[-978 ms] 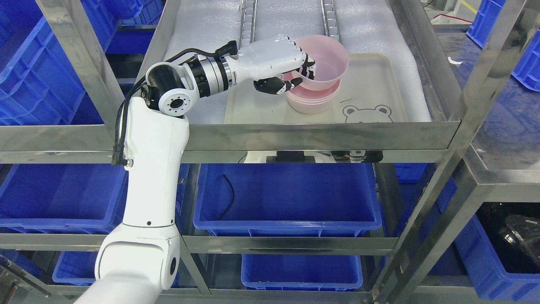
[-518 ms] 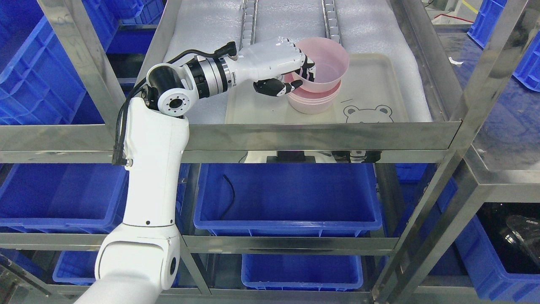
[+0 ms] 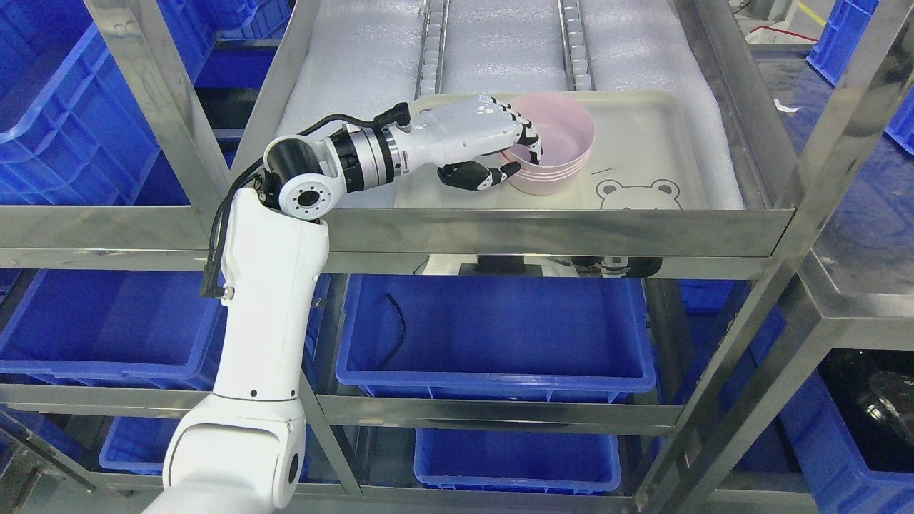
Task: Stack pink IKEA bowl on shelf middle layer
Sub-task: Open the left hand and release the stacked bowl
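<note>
A pink bowl (image 3: pixel 564 139) sits nested in a short stack of pink bowls (image 3: pixel 546 184) on a cream tray (image 3: pixel 643 135) on the steel shelf. My left hand (image 3: pixel 525 158) reaches in from the left at the stack's left rim. Its fingers (image 3: pixel 532 143) hook over the rim into the top bowl. The dark thumb (image 3: pixel 482 175) lies outside, low against the stack's wall. The hand stays closed on the top bowl's rim. The right arm does not show.
A bear face (image 3: pixel 638 194) is printed on the tray's near right corner. The steel front rail (image 3: pixel 543 232) runs just below the tray and a slanted post (image 3: pixel 821 164) stands at the right. Two roller tracks (image 3: pixel 432 50) run back over white foam. Blue bins (image 3: pixel 493 328) fill the lower layers.
The top bowl has come down from a tilt above the stack and now sits level inside it, with my left hand lowered along with it. The camera has shifted a little.
</note>
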{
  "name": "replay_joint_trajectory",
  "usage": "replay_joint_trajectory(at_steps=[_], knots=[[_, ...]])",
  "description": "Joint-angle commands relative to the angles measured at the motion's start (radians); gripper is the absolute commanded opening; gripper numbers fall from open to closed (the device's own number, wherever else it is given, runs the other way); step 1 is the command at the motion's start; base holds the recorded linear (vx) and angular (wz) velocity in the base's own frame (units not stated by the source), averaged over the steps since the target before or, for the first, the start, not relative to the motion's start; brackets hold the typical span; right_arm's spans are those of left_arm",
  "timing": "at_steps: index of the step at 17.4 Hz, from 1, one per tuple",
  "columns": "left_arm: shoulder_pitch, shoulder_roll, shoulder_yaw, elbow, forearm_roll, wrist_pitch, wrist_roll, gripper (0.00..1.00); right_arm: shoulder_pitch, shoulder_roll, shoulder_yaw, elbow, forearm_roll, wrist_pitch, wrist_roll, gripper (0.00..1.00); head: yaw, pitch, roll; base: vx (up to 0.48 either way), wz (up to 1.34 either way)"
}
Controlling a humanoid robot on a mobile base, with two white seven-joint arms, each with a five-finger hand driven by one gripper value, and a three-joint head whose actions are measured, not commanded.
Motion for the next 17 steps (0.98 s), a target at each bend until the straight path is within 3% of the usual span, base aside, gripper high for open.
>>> replay_joint_trajectory(at_steps=[1, 6, 12, 17], knots=[[0.001, 0.017, 0.024, 0.006, 0.051, 0.001, 0.062, 0.74, 0.005, -0.017, 0.0, -0.017, 0.0, -0.001, 0.0, 1.0, 0.0, 0.0, 0.0, 0.009, 0.02], [-0.048, 0.017, 0.067, 0.003, 0.171, 0.001, 0.23, 0.74, 0.005, -0.017, 0.0, -0.017, 0.0, -0.001, 0.0, 1.0, 0.0, 0.0, 0.0, 0.0, 0.0], [-0.026, 0.017, -0.037, -0.092, 0.233, 0.001, 0.245, 0.73, 0.005, -0.017, 0.0, -0.017, 0.0, -0.001, 0.0, 1.0, 0.0, 0.0, 0.0, 0.0, 0.0], [0.242, 0.017, -0.264, -0.233, 0.259, 0.001, 0.32, 0.73, 0.005, -0.017, 0.0, -0.017, 0.0, -0.001, 0.0, 1.0, 0.0, 0.0, 0.0, -0.003, 0.01]])
